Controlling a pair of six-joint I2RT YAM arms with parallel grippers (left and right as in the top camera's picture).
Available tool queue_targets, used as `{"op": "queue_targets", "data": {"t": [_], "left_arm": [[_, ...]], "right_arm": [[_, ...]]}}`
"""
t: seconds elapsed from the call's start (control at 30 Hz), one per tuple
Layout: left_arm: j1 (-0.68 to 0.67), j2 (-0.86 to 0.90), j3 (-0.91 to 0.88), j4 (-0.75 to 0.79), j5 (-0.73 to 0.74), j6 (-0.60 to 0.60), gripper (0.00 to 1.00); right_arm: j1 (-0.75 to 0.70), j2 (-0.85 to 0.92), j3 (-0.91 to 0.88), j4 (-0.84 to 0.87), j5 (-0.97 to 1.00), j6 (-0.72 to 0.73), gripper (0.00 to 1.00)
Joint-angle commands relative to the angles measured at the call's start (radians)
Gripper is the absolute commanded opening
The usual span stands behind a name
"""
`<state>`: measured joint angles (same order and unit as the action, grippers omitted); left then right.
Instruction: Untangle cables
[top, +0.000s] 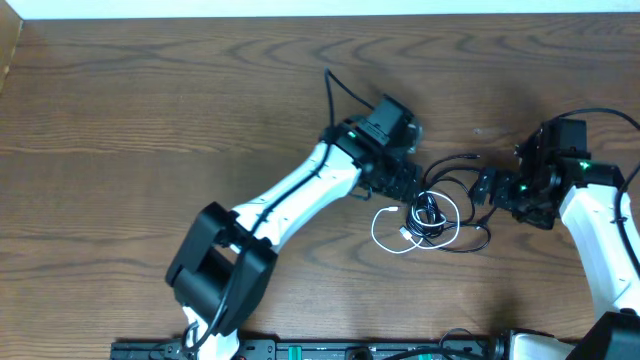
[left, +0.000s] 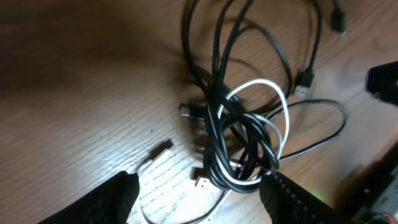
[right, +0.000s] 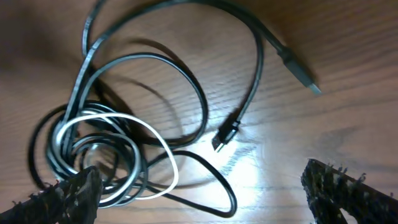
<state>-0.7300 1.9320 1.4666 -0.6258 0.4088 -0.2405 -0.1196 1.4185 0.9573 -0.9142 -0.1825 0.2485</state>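
Overhead: 2 blk cables (top: 428, 211), 1 wht cable (top: 374, 229) tangled; L gripper (top: 405, 186), R gripper (top: 486, 188).

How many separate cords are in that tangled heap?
3. Two long black cables bunch into tight coils and also loop out widely. A shorter white cable is wound through those same coils. The overlapping loops could hide another strand.

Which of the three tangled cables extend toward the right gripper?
The black cables; their loops and plug ends spread toward the right gripper, whereas the white cable loops out the opposite side.
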Motion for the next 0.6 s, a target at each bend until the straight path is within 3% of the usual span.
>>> {"op": "queue_targets", "data": {"t": [0.0,0.3,0.4,0.43,0.5,0.57], "left_arm": [[-0.025,0.06,0.01,0.0,-0.059,-0.024,0.68],[-0.027,0.112,0.011,0.015,-0.059,-0.023,0.65],[-0.014,0.112,0.011,0.023,-0.065,-0.023,0.28],[-0.011,0.112,0.01,0.022,-0.076,-0.023,0.2],[-0.006,0.112,0.011,0.016,-0.111,-0.023,0.19],[-0.001,0.112,0.011,0.005,-0.161,-0.023,0.1]], "right_arm": [[-0.006,0.002,-0.022,0.006,0.019,0.01,0.99],[0.0,0.002,-0.049,0.022,0.011,0.01,0.99],[0.0,0.002,-0.053,0.031,0.01,0.009,0.99],[0.0,0.002,-0.053,0.032,0.008,0.009,0.99],[0.0,0.002,-0.053,0.033,0.007,0.009,0.99],[0.0,0.002,-0.053,0.033,0.007,0.009,0.99]]}}
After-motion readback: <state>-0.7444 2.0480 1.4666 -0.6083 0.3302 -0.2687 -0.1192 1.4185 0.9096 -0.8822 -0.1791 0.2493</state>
